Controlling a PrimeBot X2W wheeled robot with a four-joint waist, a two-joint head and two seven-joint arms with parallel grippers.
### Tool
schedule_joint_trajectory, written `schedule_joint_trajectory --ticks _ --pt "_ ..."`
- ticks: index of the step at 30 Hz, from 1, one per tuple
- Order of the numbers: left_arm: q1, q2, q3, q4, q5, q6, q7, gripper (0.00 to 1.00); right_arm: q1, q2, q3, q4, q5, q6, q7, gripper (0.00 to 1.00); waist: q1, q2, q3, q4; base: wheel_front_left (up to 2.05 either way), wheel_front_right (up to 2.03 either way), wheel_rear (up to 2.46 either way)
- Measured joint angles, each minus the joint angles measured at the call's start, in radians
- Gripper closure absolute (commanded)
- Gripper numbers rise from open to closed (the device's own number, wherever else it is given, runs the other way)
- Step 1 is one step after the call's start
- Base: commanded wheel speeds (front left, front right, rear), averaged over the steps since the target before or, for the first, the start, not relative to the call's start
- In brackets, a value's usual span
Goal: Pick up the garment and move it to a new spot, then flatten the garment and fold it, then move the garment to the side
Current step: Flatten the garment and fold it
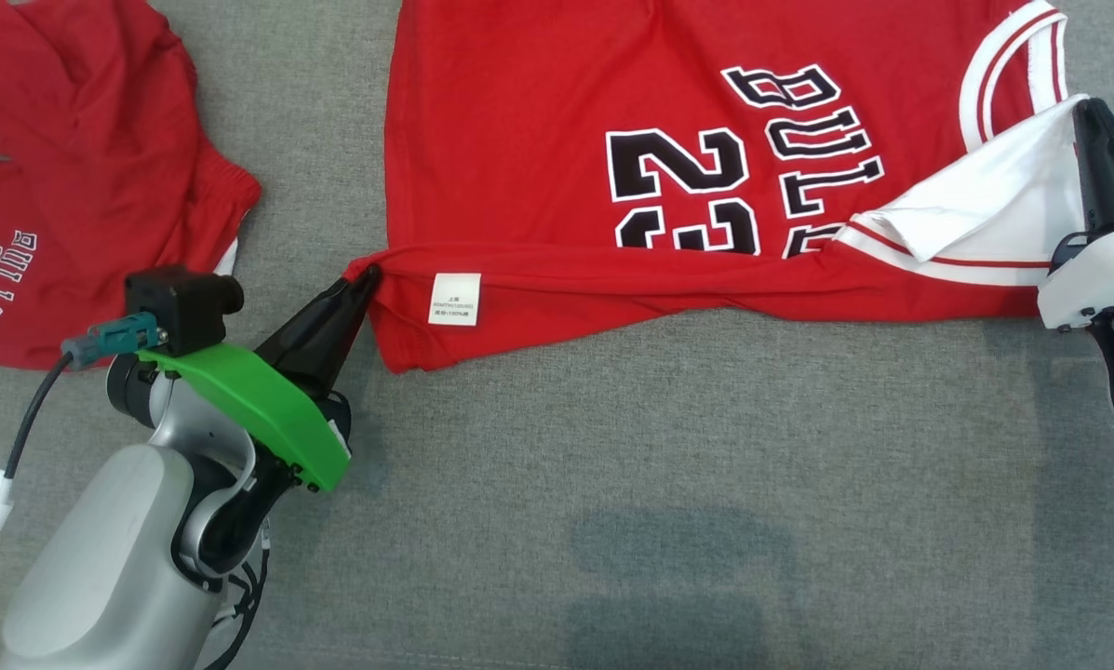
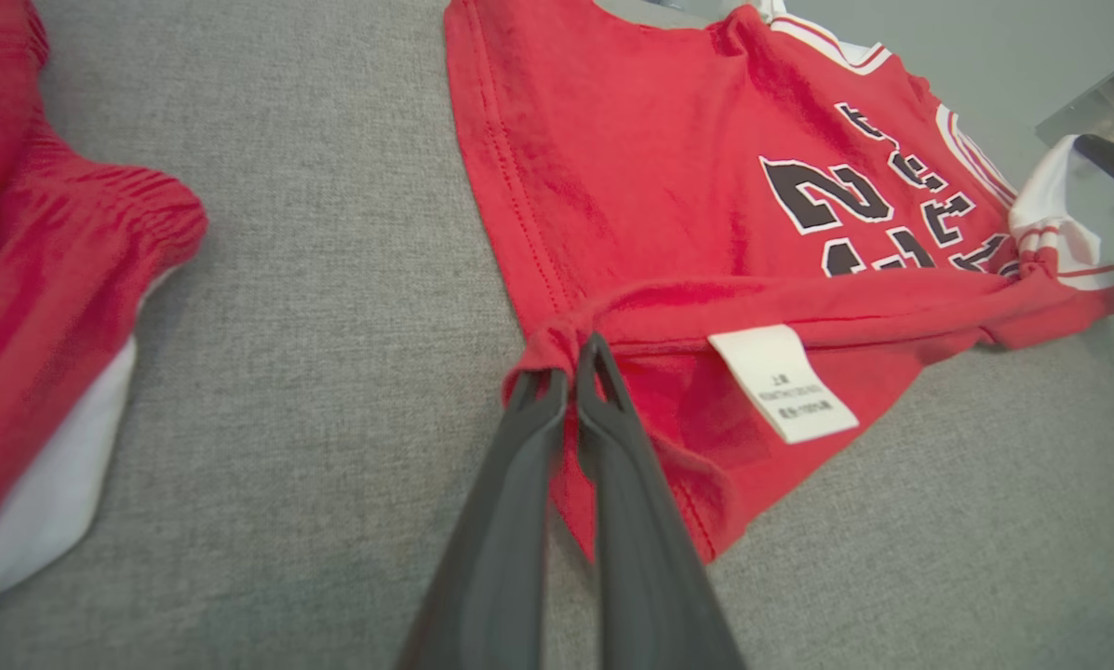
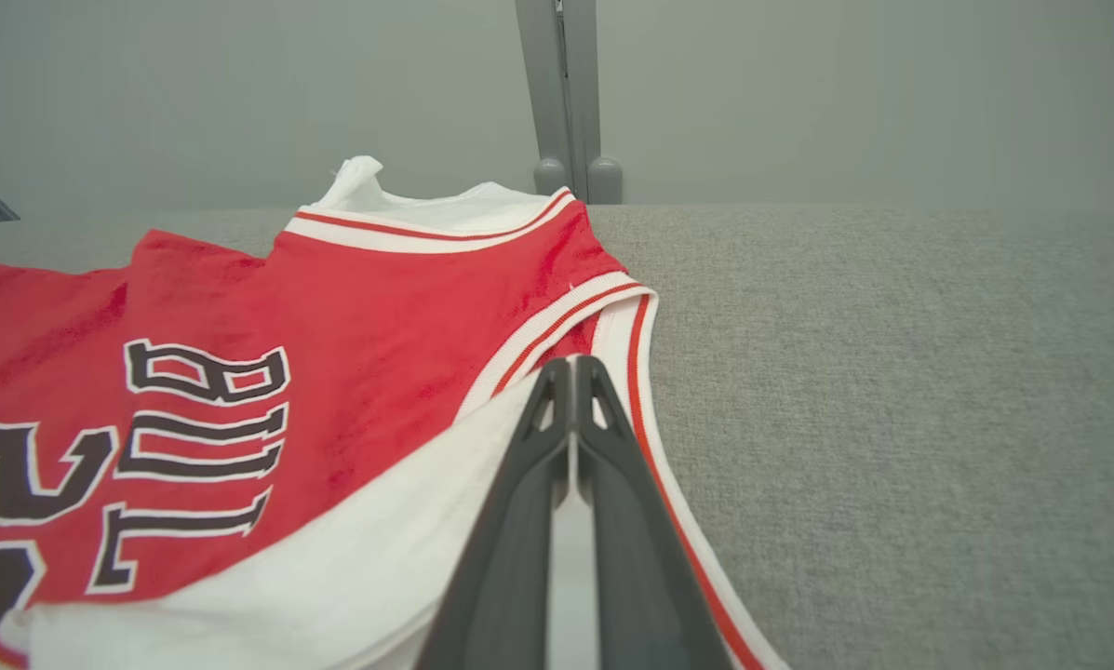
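Observation:
The garment (image 1: pixel 557 112) is a red jersey with black "23" and "BULLS" print and white trim, spread across the grey surface with its near edge turned over onto itself. My left gripper (image 1: pixel 368 276) is shut on the hem corner of the garment (image 2: pixel 612 186), beside a white care label (image 2: pixel 783 381). At the far right my right gripper (image 1: pixel 1082 116) is shut on the white-trimmed shoulder edge, whose white inside faces up. In the right wrist view that gripper (image 3: pixel 572 368) pinches the trim of the garment (image 3: pixel 333 316).
A second red piece (image 1: pixel 73 167) with the same print lies bunched at the left, close to my left arm; it also shows in the left wrist view (image 2: pixel 45 279). Bare grey fabric surface (image 1: pixel 705 484) stretches in front. A grey post (image 3: pixel 561 93) stands behind the surface.

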Motion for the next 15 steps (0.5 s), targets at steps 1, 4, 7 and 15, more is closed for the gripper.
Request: schedule_joint_trajectory --ticks 1,4,7,15 --pt "-0.007 0.000 -0.006 0.005 0.000 0.000 0.000 1.00 -0.007 -0.001 -0.004 0.008 -0.004 -0.003 0.000 1.00 0.0000 0.0000 0.002 0.002 0.00 0.00 0.00" --pt "-0.041 -0.001 -0.036 0.007 -0.001 0.000 0.004 1.00 -0.038 -0.018 -0.024 0.026 -0.015 -0.017 -0.009 1.00 0.0000 0.0000 0.007 0.007 0.00 0.00 0.00" --pt "-0.068 -0.001 -0.063 -0.002 -0.012 0.000 0.009 1.00 -0.060 -0.028 -0.024 0.031 -0.017 -0.017 -0.016 1.00 0.0000 0.0000 0.007 0.009 0.00 0.00 0.00" --pt "-0.091 0.000 -0.117 0.030 -0.042 0.000 0.026 1.00 -0.078 -0.026 0.011 0.101 -0.022 -0.015 -0.014 1.00 -0.0001 0.0000 0.001 0.008 0.00 0.00 0.00"
